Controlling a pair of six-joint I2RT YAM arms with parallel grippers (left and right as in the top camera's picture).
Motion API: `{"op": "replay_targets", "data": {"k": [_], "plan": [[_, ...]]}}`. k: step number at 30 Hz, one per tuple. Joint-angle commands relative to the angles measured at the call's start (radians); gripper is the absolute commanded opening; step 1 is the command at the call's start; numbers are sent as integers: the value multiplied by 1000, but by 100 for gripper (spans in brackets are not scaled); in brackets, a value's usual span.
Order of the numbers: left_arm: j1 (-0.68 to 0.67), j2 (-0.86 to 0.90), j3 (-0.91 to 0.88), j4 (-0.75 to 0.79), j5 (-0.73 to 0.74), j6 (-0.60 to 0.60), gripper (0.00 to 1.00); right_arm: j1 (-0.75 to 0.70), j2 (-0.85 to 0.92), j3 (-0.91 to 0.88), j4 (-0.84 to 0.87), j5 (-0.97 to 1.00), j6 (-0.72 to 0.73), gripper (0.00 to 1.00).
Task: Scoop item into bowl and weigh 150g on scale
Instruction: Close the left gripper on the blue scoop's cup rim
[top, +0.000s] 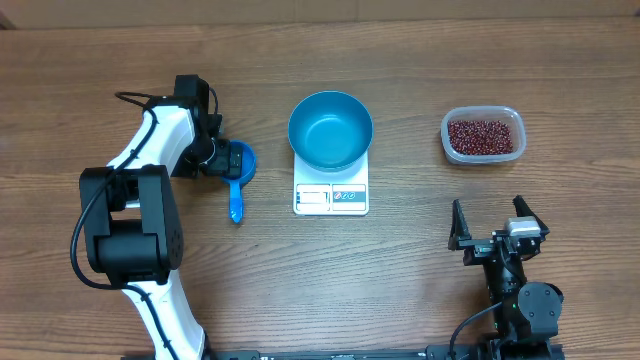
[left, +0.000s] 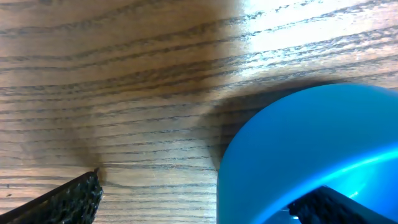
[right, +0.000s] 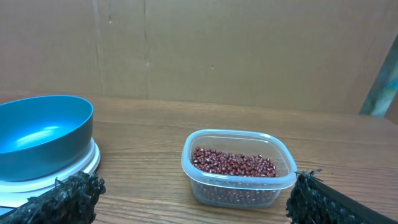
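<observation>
The left gripper (top: 225, 158) is starting to close, one finger seemingly inside the scoop (left: 311, 149); closing there is risking tipping it. The right gripper (top: 495, 225) is standing open, tub (right: 211, 190) ahead.

bowl (top: 330, 130): we see teal-blue, plain all over
scale (top: 331, 197): white; we note blue marks on the front strip
beans (top: 484, 136): dark red-brown
tub (right: 239, 182): clear; the beans' red shows through
scoop (top: 237, 190): bright blue, plain
table (top: 400, 280): brown wood, we read dark grain streaks
left arm (top: 160, 135): white shells, black joints
right arm (top: 520, 290): black
back wall (right: 249, 50): we tag it tan-brown
</observation>
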Motion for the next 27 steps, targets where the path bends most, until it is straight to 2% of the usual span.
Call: {"op": "replay_targets", "data": {"k": [1, 6, 27], "plan": [[5, 17, 13, 3, -9, 1, 94, -2, -10, -10, 5, -6, -9, 100], [5, 17, 13, 5, -8, 1, 71, -2, -10, -10, 5, -6, -9, 100], [5, 17, 13, 5, -5, 1, 17, -2, -10, -10, 5, -6, -9, 100]]}}
